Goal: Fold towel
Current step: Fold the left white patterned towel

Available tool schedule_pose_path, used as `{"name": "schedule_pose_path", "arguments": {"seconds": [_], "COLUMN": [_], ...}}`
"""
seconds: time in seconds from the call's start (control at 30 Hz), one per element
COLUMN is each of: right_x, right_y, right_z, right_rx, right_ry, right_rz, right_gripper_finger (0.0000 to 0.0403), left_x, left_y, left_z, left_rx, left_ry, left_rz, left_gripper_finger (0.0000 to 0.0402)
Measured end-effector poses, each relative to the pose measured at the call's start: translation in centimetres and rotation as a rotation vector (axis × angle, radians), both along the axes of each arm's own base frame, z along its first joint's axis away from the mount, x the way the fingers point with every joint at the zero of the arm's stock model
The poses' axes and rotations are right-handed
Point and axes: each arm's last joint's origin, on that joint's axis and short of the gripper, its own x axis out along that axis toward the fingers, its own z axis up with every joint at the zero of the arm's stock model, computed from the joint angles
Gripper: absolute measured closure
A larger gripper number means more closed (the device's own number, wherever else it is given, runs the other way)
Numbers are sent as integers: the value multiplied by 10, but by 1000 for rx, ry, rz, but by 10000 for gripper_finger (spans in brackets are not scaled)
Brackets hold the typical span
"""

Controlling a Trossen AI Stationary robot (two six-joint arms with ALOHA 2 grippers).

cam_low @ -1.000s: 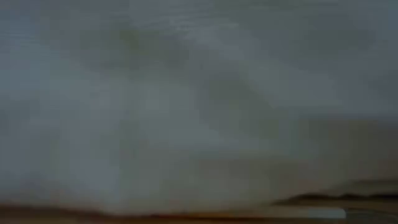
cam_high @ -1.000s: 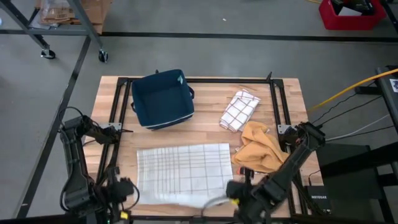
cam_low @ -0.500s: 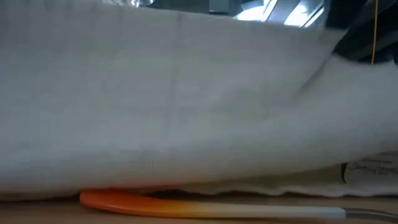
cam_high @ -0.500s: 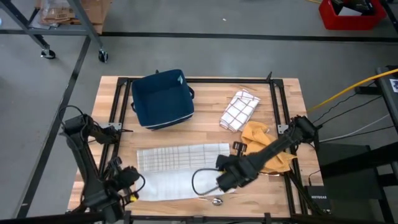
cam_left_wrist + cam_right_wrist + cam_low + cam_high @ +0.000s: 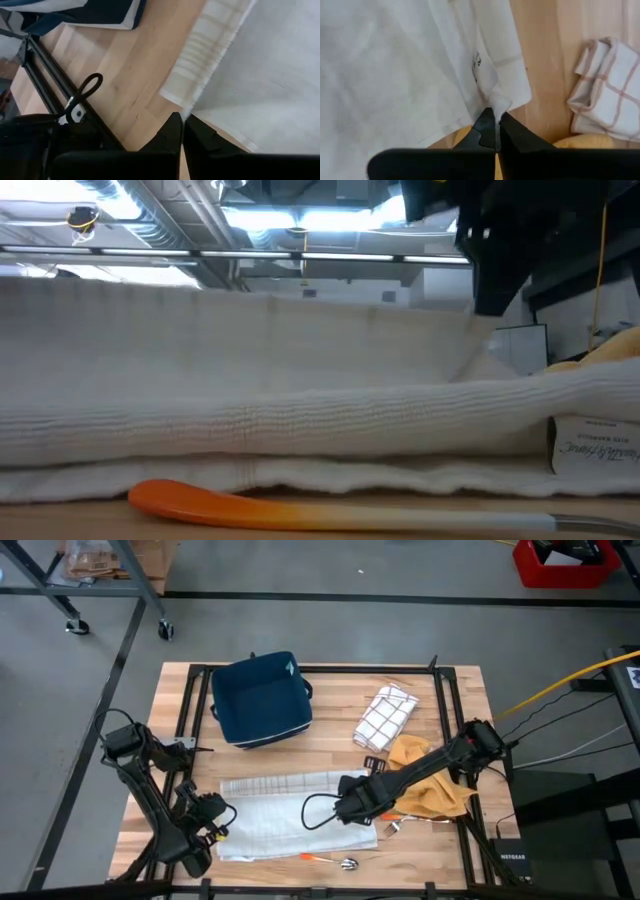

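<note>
Towel (image 5: 295, 815) lies near the front of the surface (image 5: 330, 745), its long axis running left to right, the front half doubled back over the rear. My left gripper (image 5: 215, 823) has its jaws pinched shut on the towel's left corner, and my right gripper (image 5: 347, 808) has its jaws clamped on the right corner. Behind, the blue basket (image 5: 262, 698) shows nothing inside. An orange-handled spoon (image 5: 330, 860) lies just in front of the towel.
</note>
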Motion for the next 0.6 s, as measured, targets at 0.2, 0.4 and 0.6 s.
{"name": "schedule_pose_path", "arguments": {"seconds": [0.2,0.4,0.6], "right_x": [-2,-5,-12], "right_y": [-6,-11,-19], "right_z": [-9,-18,-31], "right_rx": [-23,-170,-234], "right_ry": [16,0,31], "right_rz": [-10,34,29], "right_gripper_finger": [378,358,325], "left_x": [-1,-2,-4], "left_y": [12,27,43], "left_z": [-16,-35,-51], "left_rx": [49,69,87], "left_ry": [20,22,-39], "left_rz": [17,89,212], "left_gripper_finger": [385,344,294]}}
